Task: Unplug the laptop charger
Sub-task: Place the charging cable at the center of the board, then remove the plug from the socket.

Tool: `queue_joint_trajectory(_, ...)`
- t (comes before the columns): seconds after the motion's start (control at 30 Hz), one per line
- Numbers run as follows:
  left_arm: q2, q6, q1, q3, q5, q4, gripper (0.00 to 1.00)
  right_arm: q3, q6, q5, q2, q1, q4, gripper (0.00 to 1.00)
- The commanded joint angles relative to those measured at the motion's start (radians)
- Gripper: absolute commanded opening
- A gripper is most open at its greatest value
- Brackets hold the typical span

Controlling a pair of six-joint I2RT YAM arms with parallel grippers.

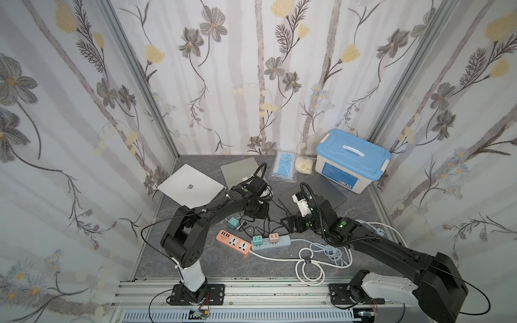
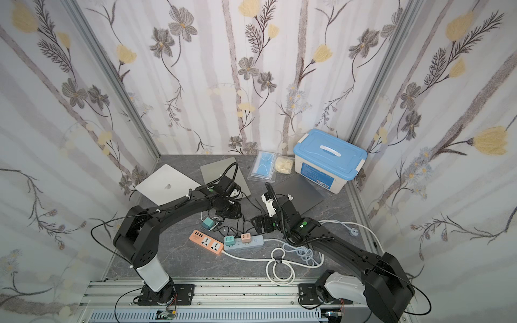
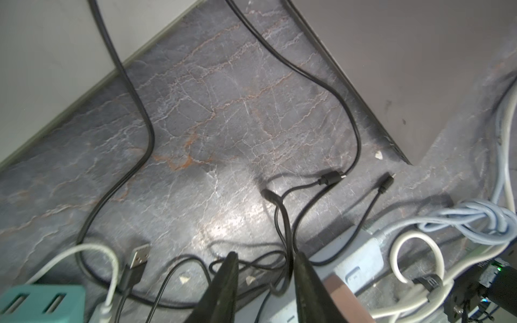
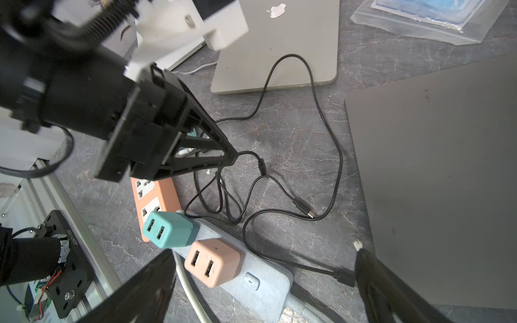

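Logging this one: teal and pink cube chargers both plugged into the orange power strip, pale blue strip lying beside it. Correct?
Not quite. The teal charger and pink charger are plugged into the pale blue strip, and it is the orange strip that lies beside it. The right wrist view shows this plainly.

Robot lab booth: floral wallpapered panels (image 1: 251, 70), aluminium rail (image 1: 279, 290), marble-look tabletop (image 1: 223, 265).
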Motion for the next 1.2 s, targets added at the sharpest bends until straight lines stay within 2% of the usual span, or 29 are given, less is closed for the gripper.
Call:
queue_joint_trajectory(0.0,-0.084,0.010,0.002,-0.039,-0.048,-0.063,0.45,-0.010,-0.062,-0.062,-0.009,0.023,0.031,1.00)
queue_joint_trajectory(0.13,-0.215,-0.007,0.014,-0.136,-0.042,-0.108,0.48,0.008,-0.109,-0.112,0.006,0.043,0.053,1.00)
queue_joint_trajectory(0.27,-0.355,-0.045,0.014,-0.242,-0.008,-0.124,0.52,0.077,-0.141,-0.131,0.088,0.098,0.045,1.00)
queue_joint_trajectory(0.43,-0.503,-0.143,0.005,-0.370,0.041,-0.058,0.66,0.167,-0.109,-0.058,0.242,0.101,-0.031,0.99)
queue_joint_trajectory(0.53,-0.515,-0.153,-0.004,-0.407,0.017,-0.059,0.69,0.215,-0.097,-0.039,0.324,0.108,-0.070,0.99)
queue_joint_trajectory(0.7,-0.510,-0.170,-0.033,-0.427,0.003,-0.021,0.73,0.222,-0.074,-0.040,0.350,0.120,-0.079,0.99)
queue_joint_trajectory(1.0,-0.464,-0.195,-0.066,-0.450,0.011,0.060,0.72,0.151,-0.019,-0.020,0.305,0.140,-0.085,0.92)
queue_joint_trajectory(1.17,-0.453,-0.210,-0.078,-0.451,0.012,0.093,0.71,0.099,0.031,-0.021,0.229,0.131,-0.028,0.87)
